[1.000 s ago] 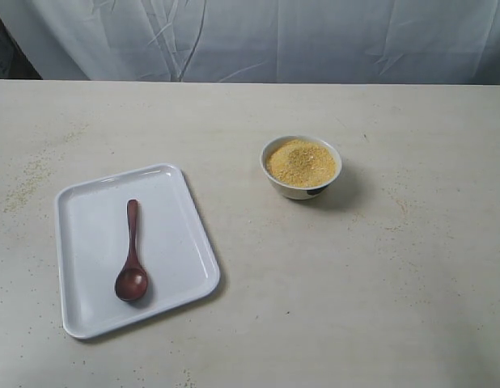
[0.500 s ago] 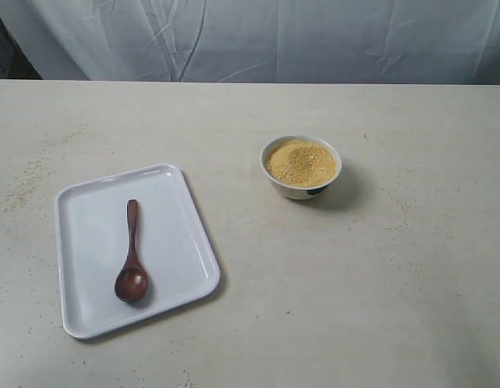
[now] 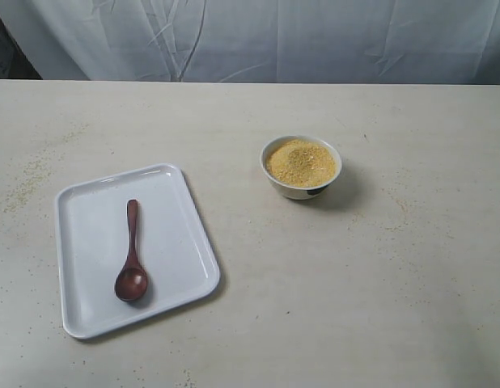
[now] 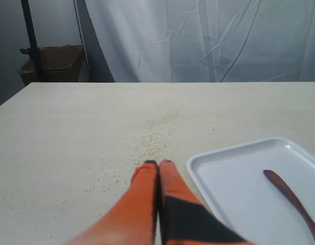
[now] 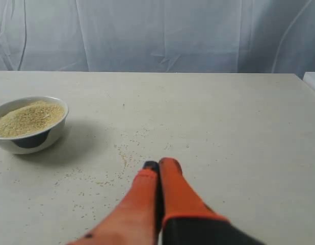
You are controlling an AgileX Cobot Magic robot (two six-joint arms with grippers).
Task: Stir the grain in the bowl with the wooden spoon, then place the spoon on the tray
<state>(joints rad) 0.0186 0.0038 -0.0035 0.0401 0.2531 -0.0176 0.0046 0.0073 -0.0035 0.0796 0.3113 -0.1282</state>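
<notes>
Lying on your tray (image 3: 179,233), the wooden spoon (image 3: 132,260) sits apart from the bowl (image 3: 287,191) of grain (image 3: 301,162). Your left tool (image 4: 158,163) and right tool (image 5: 158,164) hang clenched above the surface (image 3: 355,283).

Golden-yellow grain (image 3: 301,162), white bowl (image 3: 284,187) with dark mark (image 3: 315,191), reddish-brown wooden spoon (image 3: 132,260), white tray (image 3: 175,236)

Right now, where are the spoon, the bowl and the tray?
wooden spoon (image 3: 133,249), exterior view, on its mid-handle.
bowl (image 3: 288,191), exterior view, on its outer wall.
tray (image 3: 174,234), exterior view, on its bare floor.
</notes>
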